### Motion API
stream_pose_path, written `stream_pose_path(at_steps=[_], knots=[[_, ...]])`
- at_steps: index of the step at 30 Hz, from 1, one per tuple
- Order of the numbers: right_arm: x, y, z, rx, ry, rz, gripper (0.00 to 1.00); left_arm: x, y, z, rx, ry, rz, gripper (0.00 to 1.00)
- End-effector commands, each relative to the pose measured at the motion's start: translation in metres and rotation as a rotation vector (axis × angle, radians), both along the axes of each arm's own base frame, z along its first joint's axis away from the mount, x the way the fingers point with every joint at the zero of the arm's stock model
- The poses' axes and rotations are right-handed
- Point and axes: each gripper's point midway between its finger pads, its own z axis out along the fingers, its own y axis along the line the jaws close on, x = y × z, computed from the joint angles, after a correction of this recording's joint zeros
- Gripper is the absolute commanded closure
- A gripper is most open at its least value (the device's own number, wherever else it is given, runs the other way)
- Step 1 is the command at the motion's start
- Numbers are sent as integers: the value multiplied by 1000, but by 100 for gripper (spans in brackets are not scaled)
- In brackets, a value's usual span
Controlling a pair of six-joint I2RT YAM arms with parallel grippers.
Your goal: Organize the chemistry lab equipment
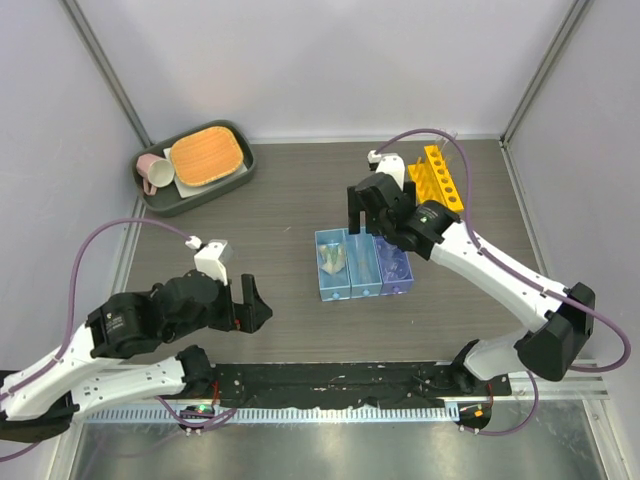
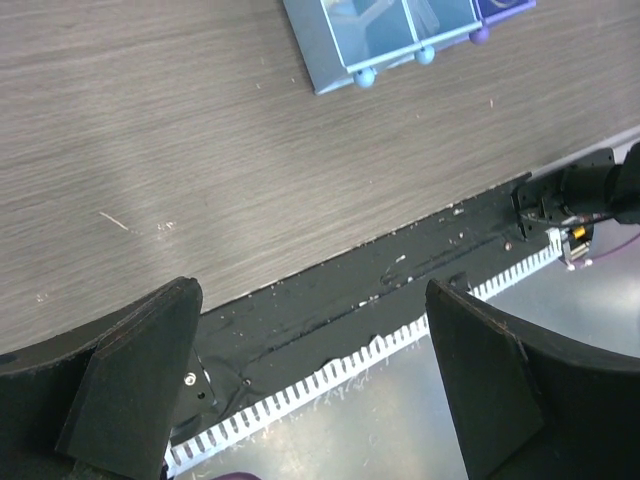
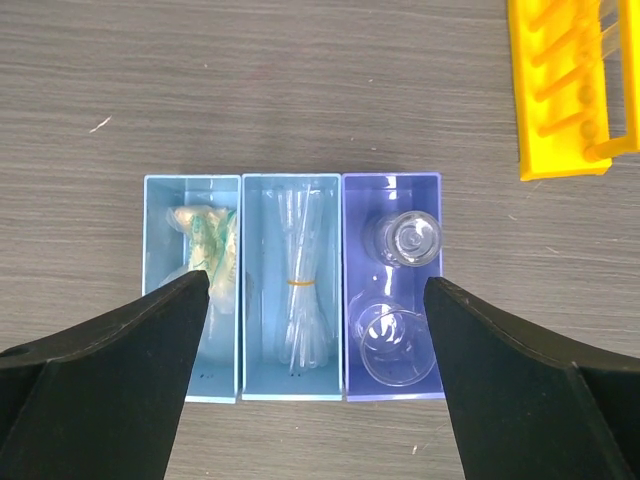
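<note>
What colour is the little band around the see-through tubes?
The band is yellow-orange, clearest in the right wrist view.

The top external view looks steeply down from high behind the near edge of the table (image 1: 280,205), far enough back to take in the whole tabletop, with the blue three-compartment tray (image 1: 352,292) a little right of its middle. The right wrist view hangs directly over that tray (image 3: 290,399), facing straight down and close enough that the tray fills the middle of the frame, while the yellow-orange test tube rack (image 3: 560,150) is cut off beyond and right of it. The left wrist view hovers off the near left side of the tray and tilts down at the table's near edge, catching only the tray's near end (image 2: 330,72) at its top border, so the tray is shared by all three views.
</note>
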Motion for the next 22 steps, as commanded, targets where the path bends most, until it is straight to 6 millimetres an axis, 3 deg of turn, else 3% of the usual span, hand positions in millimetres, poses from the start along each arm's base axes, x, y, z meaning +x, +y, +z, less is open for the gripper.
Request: stream_pose_path(at_steps=[1,9,15,22], knots=[[2,-11,23,2,-81,-39,6,20,0,24,-30,-82,85,0],[1,-19,50,36,-160,-41,5,46,24,44,-22,-204,249,0],[-1,-33,67,32,-221,-77,5,58,42,47,9,-262,358,0],[-7,-29,61,61,-222,-25,5,71,54,49,46,-321,454,0]])
